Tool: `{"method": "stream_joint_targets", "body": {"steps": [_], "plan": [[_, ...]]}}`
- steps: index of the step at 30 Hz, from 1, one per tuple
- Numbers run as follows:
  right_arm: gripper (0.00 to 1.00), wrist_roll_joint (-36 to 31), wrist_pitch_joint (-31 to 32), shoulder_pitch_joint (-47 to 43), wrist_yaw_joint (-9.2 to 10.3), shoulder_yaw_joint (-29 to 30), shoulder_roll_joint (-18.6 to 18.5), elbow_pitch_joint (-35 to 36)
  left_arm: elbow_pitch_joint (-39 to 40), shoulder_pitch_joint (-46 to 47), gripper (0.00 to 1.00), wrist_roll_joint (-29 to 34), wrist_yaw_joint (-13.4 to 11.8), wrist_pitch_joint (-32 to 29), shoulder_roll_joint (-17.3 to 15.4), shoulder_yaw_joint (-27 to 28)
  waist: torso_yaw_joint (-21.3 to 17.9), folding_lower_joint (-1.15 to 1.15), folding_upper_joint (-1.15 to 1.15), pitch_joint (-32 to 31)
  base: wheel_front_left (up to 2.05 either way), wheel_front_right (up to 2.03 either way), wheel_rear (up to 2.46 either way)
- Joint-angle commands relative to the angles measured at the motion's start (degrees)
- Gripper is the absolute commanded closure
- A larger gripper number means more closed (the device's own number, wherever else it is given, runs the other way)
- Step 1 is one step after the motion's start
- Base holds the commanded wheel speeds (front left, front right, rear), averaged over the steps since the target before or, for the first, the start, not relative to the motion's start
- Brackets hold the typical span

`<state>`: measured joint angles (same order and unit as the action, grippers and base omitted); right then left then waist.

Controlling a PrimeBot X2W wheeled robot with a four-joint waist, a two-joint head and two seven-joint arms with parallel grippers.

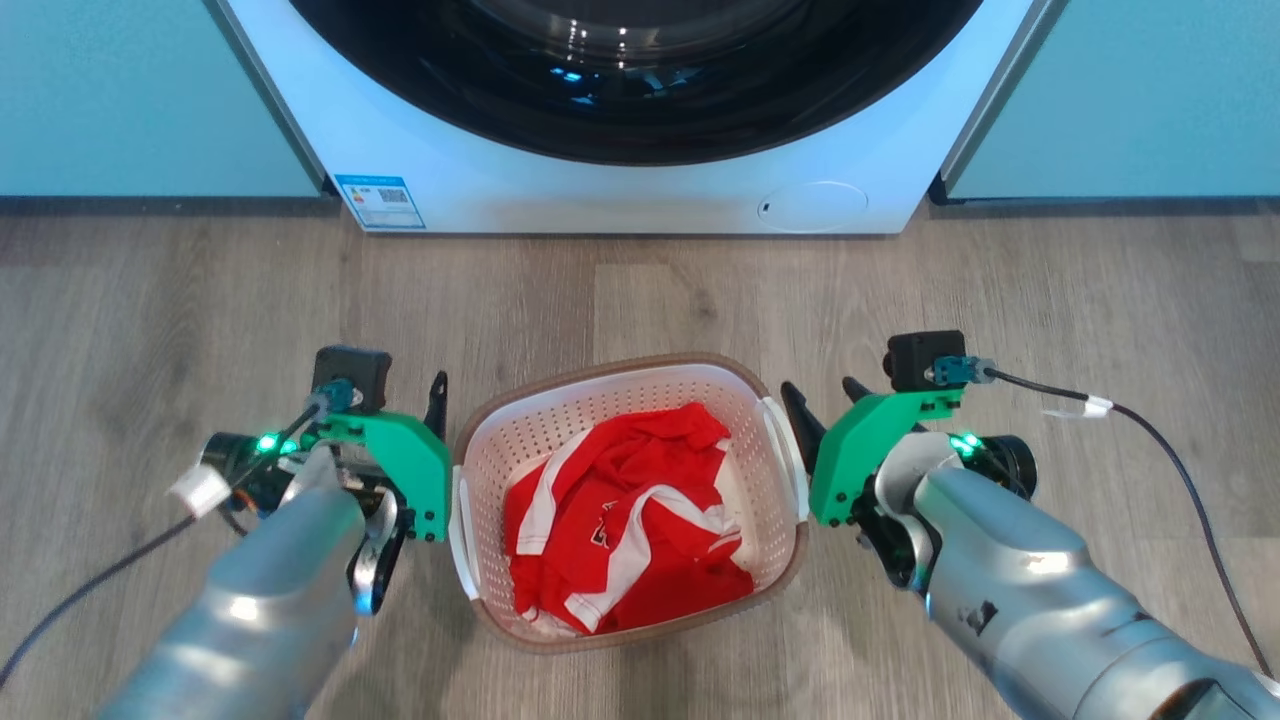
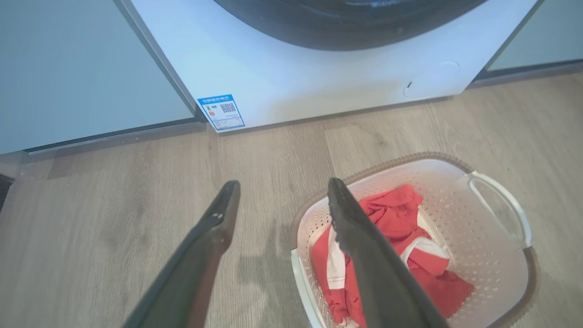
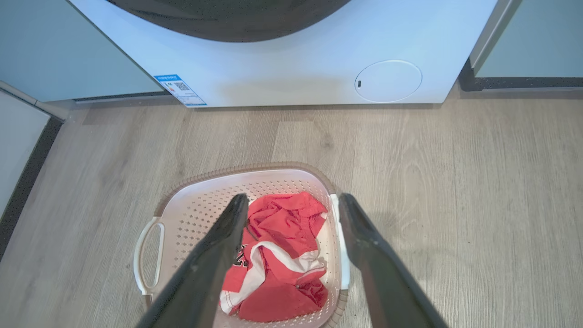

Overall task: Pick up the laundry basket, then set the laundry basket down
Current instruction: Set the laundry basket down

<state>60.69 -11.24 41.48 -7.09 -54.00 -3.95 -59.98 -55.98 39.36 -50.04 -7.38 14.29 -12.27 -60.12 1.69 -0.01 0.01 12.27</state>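
Head view: the basket [image 1: 600, 400] sits on the floor [image 1: 150, 300] before the washer [image 1: 600, 200]. Its handles face left and right, the right end slightly nearer the washer; which axis is longer is unclear. The left pincer [image 1: 432, 405] and right pincer [image 1: 825, 395] flank it.

Left wrist view: fingers [image 2: 214, 228] apart, straddling the rim.

Right wrist view: fingers apart, astride a handle [image 3: 344, 273].

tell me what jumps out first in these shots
The bright red and white garment heaped in the laundry basket on the wood floor grabs the eye first. The left pincer and right pincer, both open, flank it, and a white washing machine stands behind.
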Motion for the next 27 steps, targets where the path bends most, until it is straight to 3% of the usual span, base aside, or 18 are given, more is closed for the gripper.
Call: {"method": "stream_joint_targets", "body": {"steps": [1, 3, 4, 5, 8, 12, 15, 16, 19, 27], "plan": [[0.0, -0.2, -2.5, -0.6, -0.4, 0.4, 1.1, 1.6, 7.5, -2.0, 0.0, 3.7, -2.2, 0.7, -3.8, 6.9, 0.1, 0.01, -0.01, -0.7, 0.0, 0.0, 0.0], [0.0, -1.3, -3.4, -0.6, -0.4, 1.2, 1.1, 2.1, 14.8, -5.1, 0.0, 7.2, -3.9, 0.7, -4.9, 12.7, 0.2, 0.01, -0.01, -0.9, 0.0, 0.0, 0.0], [0.0, -3.5, -3.7, -0.1, -0.4, 4.0, 0.7, 3.9, 23.6, -9.1, 0.0, 10.9, -5.1, 0.7, -5.1, 20.6, 0.2, 0.01, -0.01, -0.8, 0.0, 0.0, 0.0], [0.0, -5.4, -3.7, 0.0, -0.4, 6.9, 0.2, 6.0, 28.1, -11.4, 0.0, 13.6, -5.2, 0.7, -5.0, 24.2, 0.1, 0.01, -0.01, -0.8, 0.0, 0.0, 0.0], [0.0, -14.0, -3.7, -3.4, -0.4, 16.0, -0.9, 13.9, 39.5, -18.7, 0.0, 21.9, -4.9, 0.7, -3.4, 33.8, 0.1, 0.01, -0.01, -0.8, 0.0, 0.0, 0.0], [0.0, -25.2, -3.7, -12.5, -0.4, 28.6, -0.1, 25.7, 49.6, -26.8, 0.0, 30.7, -2.2, 0.7, 0.9, 43.5, 0.1, 0.01, -0.01, -1.4, 0.0, 0.0, 0.0], [0.0, -29.4, -3.7, -17.2, -0.4, 32.8, 0.5, 31.1, 53.1, -29.7, 0.0, 34.5, -0.1, 0.7, 2.9, 46.6, 0.2, 0.01, -0.01, -1.9, 0.0, 0.0, 0.0], [0.0, -32.4, -3.7, -21.2, -0.4, 35.1, 0.9, 35.5, 55.5, -32.2, 0.0, 37.5, 1.6, 0.7, 4.8, 48.9, 0.1, 0.01, -0.01, -2.4, 0.0, 0.0, 0.0], [0.0, -33.6, -3.7, -25.8, -0.4, 36.3, 1.0, 40.3, 58.3, -35.0, 0.0, 40.6, 3.8, 0.7, 6.9, 51.3, 0.0, 0.01, -0.01, -3.1, 0.0, 0.0, 0.0], [0.0, -33.9, -3.7, -31.1, -0.4, 37.0, 1.1, 43.5, 58.6, -38.6, 0.0, 44.2, 7.2, 0.7, 9.0, 52.9, -0.3, 0.01, -0.01, -4.1, 0.0, 0.0, 0.0]]}}
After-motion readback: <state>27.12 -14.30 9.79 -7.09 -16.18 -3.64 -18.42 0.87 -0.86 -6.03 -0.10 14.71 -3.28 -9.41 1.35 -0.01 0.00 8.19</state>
